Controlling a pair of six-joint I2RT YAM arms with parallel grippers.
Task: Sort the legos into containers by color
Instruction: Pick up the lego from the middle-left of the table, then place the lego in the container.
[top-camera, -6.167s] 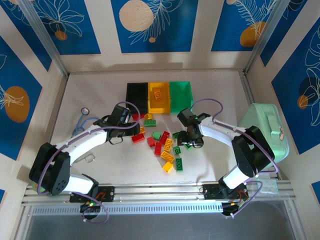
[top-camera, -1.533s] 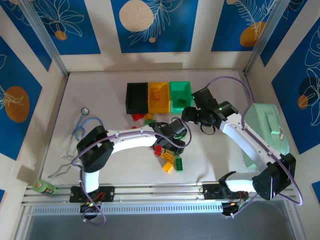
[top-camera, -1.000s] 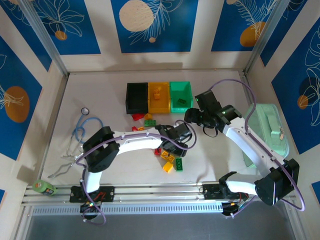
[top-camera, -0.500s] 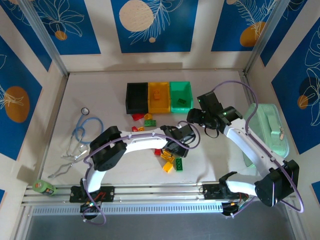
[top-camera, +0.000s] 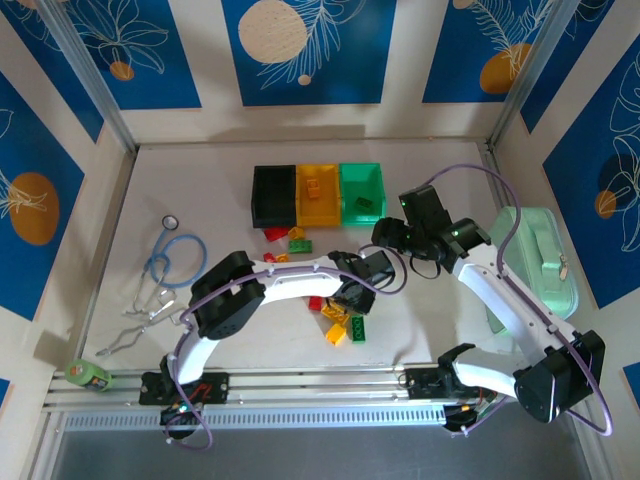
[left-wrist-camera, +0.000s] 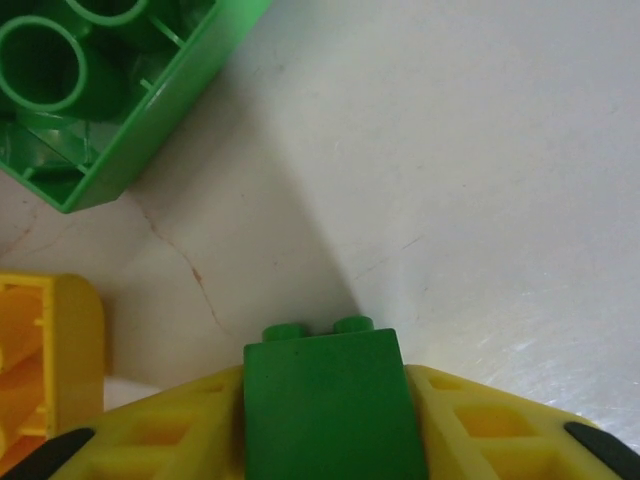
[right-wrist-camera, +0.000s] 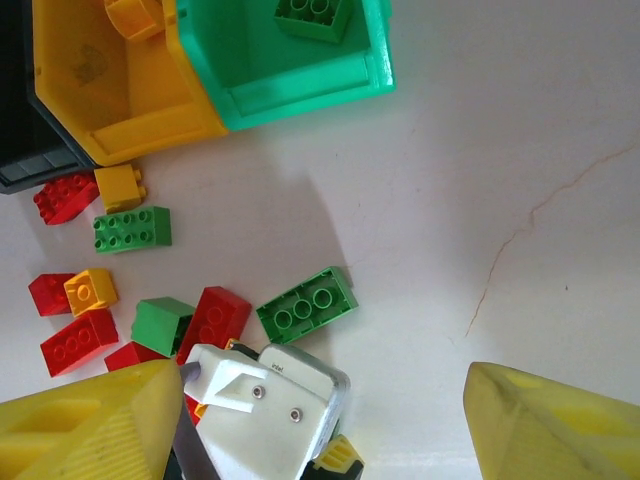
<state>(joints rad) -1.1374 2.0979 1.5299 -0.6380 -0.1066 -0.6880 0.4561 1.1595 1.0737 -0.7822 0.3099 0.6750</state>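
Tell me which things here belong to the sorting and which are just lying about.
Job: loose legos, green brick in the left gripper, black bin, yellow bin, green bin.
Lying about: stethoscope, mint-green case, small green cylinder at the near-left corner.

Three bins (top-camera: 320, 208), two arms (top-camera: 290, 280), one mint case (top-camera: 535, 260), dozen-odd bricks (right-wrist-camera: 305, 305)

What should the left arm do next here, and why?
Probably lift the left gripper straight up: its fingers are shut on a green brick low over the table, and the green bin stands farther back.
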